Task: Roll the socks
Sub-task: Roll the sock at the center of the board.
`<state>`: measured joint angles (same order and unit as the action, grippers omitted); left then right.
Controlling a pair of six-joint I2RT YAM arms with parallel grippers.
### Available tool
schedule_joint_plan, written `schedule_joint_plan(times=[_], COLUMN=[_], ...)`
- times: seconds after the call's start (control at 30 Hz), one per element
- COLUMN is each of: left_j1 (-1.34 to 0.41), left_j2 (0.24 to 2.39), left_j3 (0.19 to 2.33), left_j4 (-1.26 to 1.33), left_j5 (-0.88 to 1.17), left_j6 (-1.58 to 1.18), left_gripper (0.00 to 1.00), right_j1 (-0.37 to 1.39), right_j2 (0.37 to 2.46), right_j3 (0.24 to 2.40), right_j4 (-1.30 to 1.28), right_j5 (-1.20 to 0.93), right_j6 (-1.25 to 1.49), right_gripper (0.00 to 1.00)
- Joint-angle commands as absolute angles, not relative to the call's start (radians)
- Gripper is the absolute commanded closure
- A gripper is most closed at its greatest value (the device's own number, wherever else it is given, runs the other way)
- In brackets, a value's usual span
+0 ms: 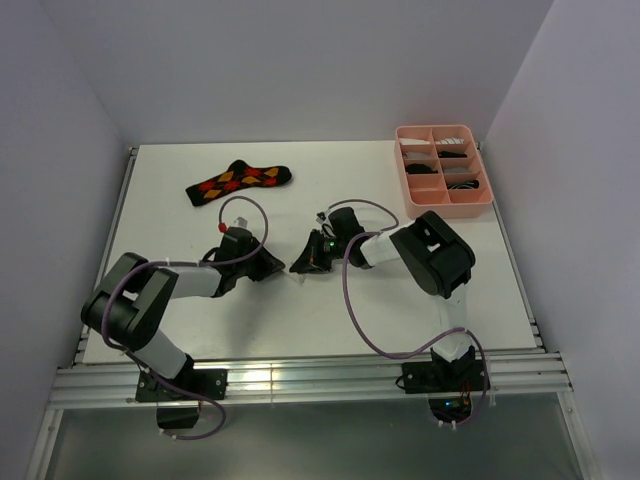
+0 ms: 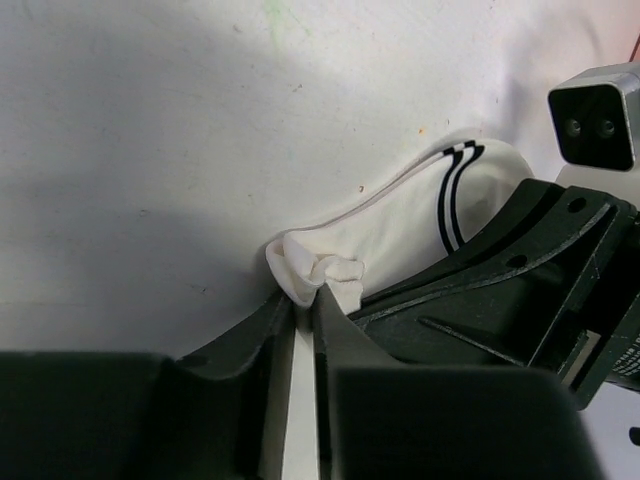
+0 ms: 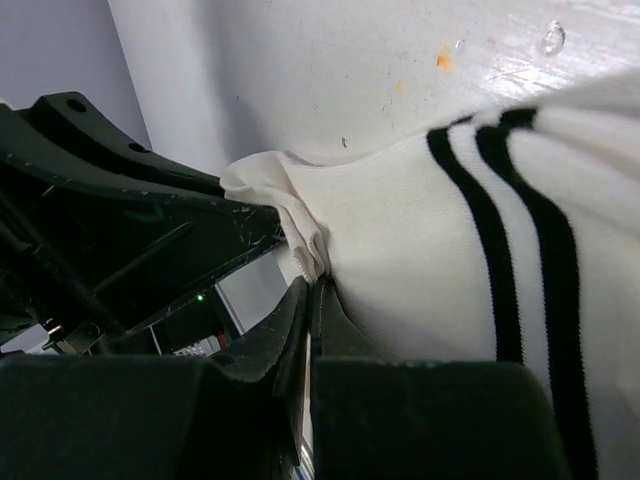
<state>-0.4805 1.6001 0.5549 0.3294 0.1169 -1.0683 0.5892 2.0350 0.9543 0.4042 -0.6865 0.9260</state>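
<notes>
White sock [image 2: 400, 225] lies flat mid-counter [image 1: 180, 300], between the arms. Left tool [image 2: 305, 300] narrow, pinching a bunched fold at the sock's edge. Right tool [image 3: 312, 295] clamped on the same bunch. Soft, light, floppy fabric that probably slips, so grip the doubled edge.

Lies flat and slanted toward the far left: argyle sock [image 1: 238, 181], black with red, orange and yellow diamonds. Lies nearer the middle, well apart from it: white sock [image 2: 400, 225], two black cuff stripes, one edge bunched into a small crumpled fold.
</notes>
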Motion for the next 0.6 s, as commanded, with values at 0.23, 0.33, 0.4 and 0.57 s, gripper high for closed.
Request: schedule_joint_plan(times=[0.23,0.33,0.4,0.57], left_j1=[-0.472,-0.472,-0.474,-0.476], left_j2=[1.632,1.626,1.634,1.672], left_j3=[0.673,0.76,0.831,0.923], left_j4=[0.034,-0.122,-0.234,-0.365], left_j5=[0.06,0.037,0.014,0.005], left_j6=[-0.986,-0.959,-0.933,-0.897], left_gripper=[1.0,1.0,1.0,1.0], right_j1=[0.592,0.609,0.632,0.712], right_j2=[1.95,1.876,1.812,1.669], right_j3=[0.988,0.985,0.976,0.924], right_j4=[0.289,0.223,0.193,0.184], right_j5=[-0.624,-0.52,-0.418,-0.174], right_j6=[0.763,0.656,0.571,0.402], right_gripper=[0.8,0.68,0.61,0.54])
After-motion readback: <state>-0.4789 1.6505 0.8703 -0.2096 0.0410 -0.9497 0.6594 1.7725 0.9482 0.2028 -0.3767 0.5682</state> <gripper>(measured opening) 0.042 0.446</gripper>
